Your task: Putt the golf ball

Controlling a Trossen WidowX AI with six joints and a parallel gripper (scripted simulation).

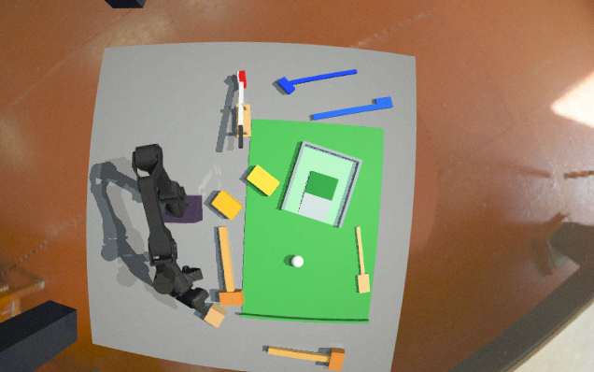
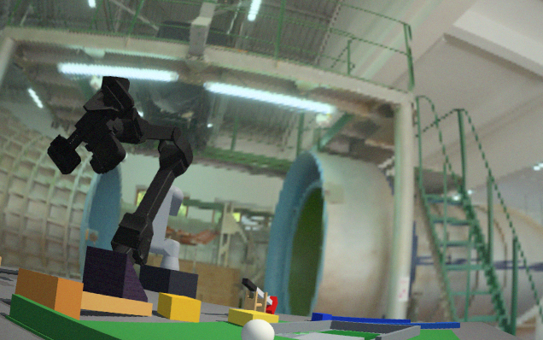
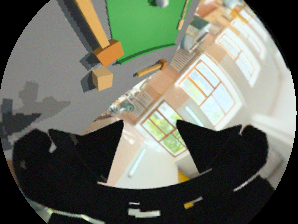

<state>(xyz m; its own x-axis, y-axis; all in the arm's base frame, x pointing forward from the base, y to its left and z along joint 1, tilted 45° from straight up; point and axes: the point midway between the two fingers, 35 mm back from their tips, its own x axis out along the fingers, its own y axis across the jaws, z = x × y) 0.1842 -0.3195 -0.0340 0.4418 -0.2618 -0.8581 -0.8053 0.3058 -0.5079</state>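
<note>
The red putter (image 1: pixel 241 93) (image 2: pixel 272 304), with red head, white shaft and black grip, rests tilted on a wooden stand (image 1: pixel 246 122) at the back left of the green mat (image 1: pixel 268 243) (image 2: pixel 205 331) (image 3: pixel 142 25). The white golf ball (image 1: pixel 297 261) (image 2: pixel 258 331) (image 3: pixel 161 3) sits on the mat. A pale ramp (image 1: pixel 315 207) adjoins a dark green square (image 1: pixel 322 185) inside a grey-walled, light green enclosure (image 1: pixel 301 164). My gripper (image 1: pixel 199 285) (image 2: pixel 85 160) (image 3: pixel 150 122) is open and empty, raised above the table's front left, far from the putter.
Two blue mallets (image 1: pixel 324 77) (image 1: pixel 346 111) lie at the back. Yellow blocks (image 1: pixel 262 180) (image 1: pixel 227 205) lie between arm and enclosure. Orange-headed mallets (image 1: pixel 226 262) (image 1: pixel 299 354) lie left and in front. A tan mallet (image 1: pixel 360 252) is on the mat's right; a tan block (image 1: pixel 215 315) is near the gripper.
</note>
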